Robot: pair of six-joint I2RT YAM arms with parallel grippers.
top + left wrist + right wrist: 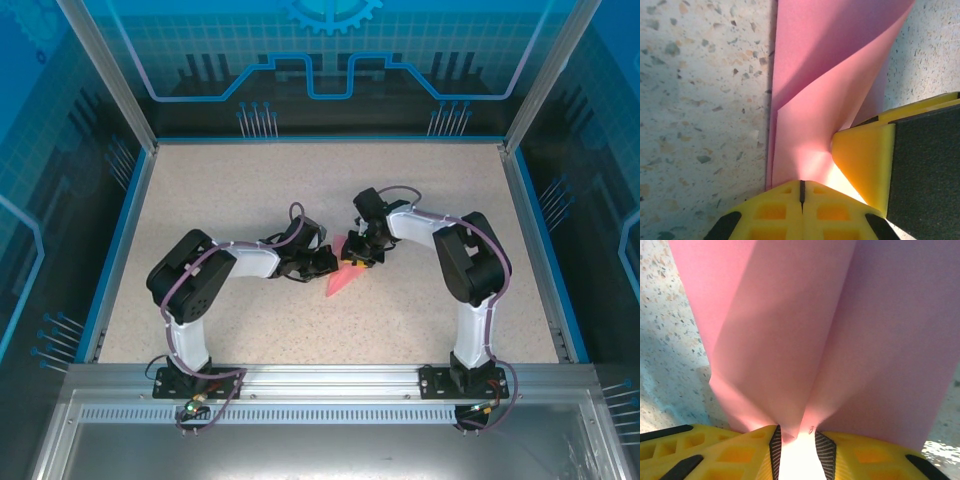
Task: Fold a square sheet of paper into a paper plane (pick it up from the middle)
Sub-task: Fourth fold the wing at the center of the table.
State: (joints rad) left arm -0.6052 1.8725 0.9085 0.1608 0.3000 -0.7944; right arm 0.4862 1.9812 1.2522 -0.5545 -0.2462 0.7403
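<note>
Once my left fingers [767, 217] and right fingers [735, 452] clamp the pink sheet [342, 280], I should tension its crease evenly.

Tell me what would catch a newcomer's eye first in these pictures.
The pink paper, partly folded and tapering to a point, sits in the middle of the speckled table. The left pincer is shut on it from one side, and the right pincer reaches, still part open, for a crease of it from the other.
</note>
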